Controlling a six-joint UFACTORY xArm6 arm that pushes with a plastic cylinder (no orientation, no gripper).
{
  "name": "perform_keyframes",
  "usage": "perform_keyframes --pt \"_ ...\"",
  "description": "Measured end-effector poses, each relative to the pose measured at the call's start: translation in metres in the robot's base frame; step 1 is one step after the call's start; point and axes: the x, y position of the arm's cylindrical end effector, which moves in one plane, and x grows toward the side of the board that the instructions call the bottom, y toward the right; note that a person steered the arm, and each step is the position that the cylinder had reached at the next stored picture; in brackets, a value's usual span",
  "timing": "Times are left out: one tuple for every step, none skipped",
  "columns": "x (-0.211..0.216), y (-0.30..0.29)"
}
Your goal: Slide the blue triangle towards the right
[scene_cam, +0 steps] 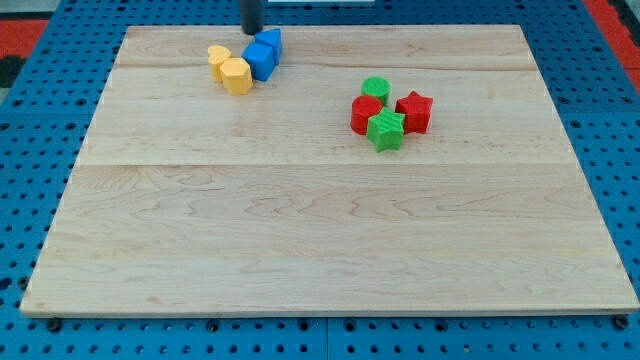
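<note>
- Pale wood makes up the board (330, 230), its planks running left to right with faint grain and two seams visible across the view.
- Around the board lies a blue perforated surface (40, 120) dotted with small holes; red patches show at the view's top corners.
- At the upper left of the frame sits a tight cluster: the blue triangle (270, 42), a blue block (259, 61) of chunkier shape just below and left of it, and two yellow blocks, one (219, 60) further left and one (237, 76) below it, both with rounded, faceted sides.
- The blue triangle touches the blue block; its long axis seems to run from the view's upper right to lower left, though the exact way its point faces is hard to tell at this size.
- My tip (252, 31) stands at the view's top, just left of the blue triangle and above the blue block, touching or nearly touching the triangle's left side. The rod is dark, straight and upright, with no jaws to spread or close.
- Right of centre, well apart from that cluster, sits a second one: a green round block (376, 88), a red round block (366, 114), a red star-like block (414, 111) and a green star-like block (385, 130), all pressed together.
- All blocks look like matte plastic with smooth faces.
</note>
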Motion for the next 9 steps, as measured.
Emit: perform_keyframes --pt "0.0 -0.025" --pt "0.003 -0.025" --pt "0.028 -0.02" --pt "0.029 -0.02" --pt "0.029 -0.013" --pt "0.029 0.025" --pt "0.029 0.03" --pt "0.03 0.032" --pt "0.037 0.07"
